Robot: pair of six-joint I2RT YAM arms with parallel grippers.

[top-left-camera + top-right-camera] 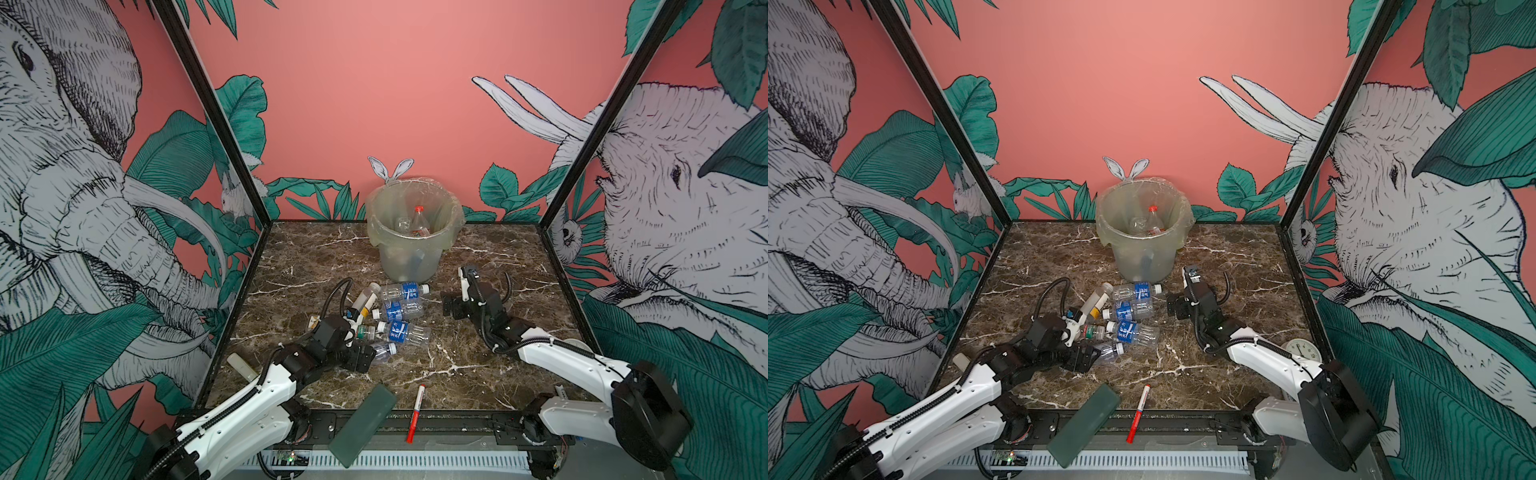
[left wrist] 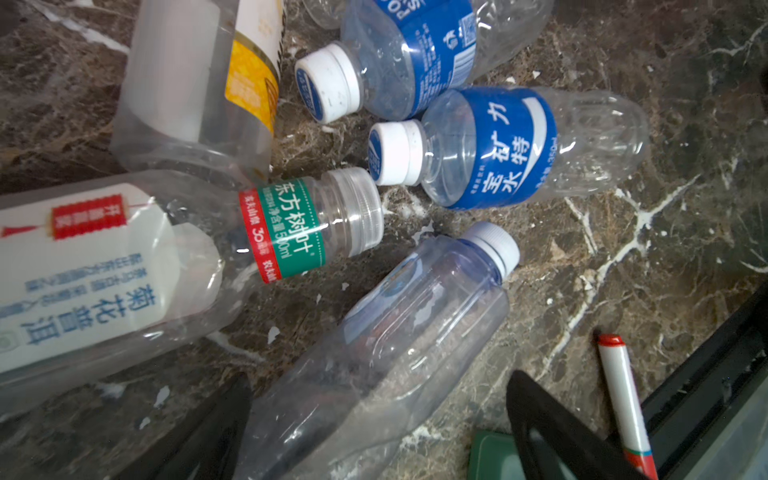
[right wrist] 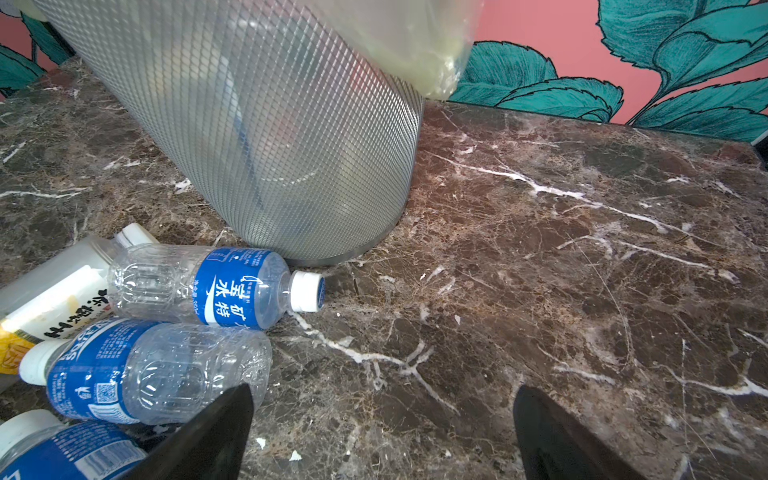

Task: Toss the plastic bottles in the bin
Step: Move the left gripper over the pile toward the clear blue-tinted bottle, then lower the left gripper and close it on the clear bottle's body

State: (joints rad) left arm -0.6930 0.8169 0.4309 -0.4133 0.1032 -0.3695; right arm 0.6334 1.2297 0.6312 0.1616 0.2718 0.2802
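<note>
Bottles (image 1: 405, 309) clear, blue lbls, white caps

Bottle cluster (image 1: 401, 309) on the tabletop (image 1: 457, 365) just before the bin (image 1: 409, 257)

My left claw (image 1: 369, 354) low beside clear bottle (image 1: 384, 350); my right claw (image 1: 467, 277) near bin (image 1: 399, 257); 1 red-capped bottle (image 1: 419, 220) inside.

We see 2 arms reaching in from the near side, both bent at the elbow and held low. Our left gripper (image 1: 365, 354) turns inward toward the middle, its dark fingers (image 2: 216, 432) spread wide. Our right gripper (image 1: 455, 291) points away from us, tilted downward, with its jaws likewise standing wide apart.
</note>
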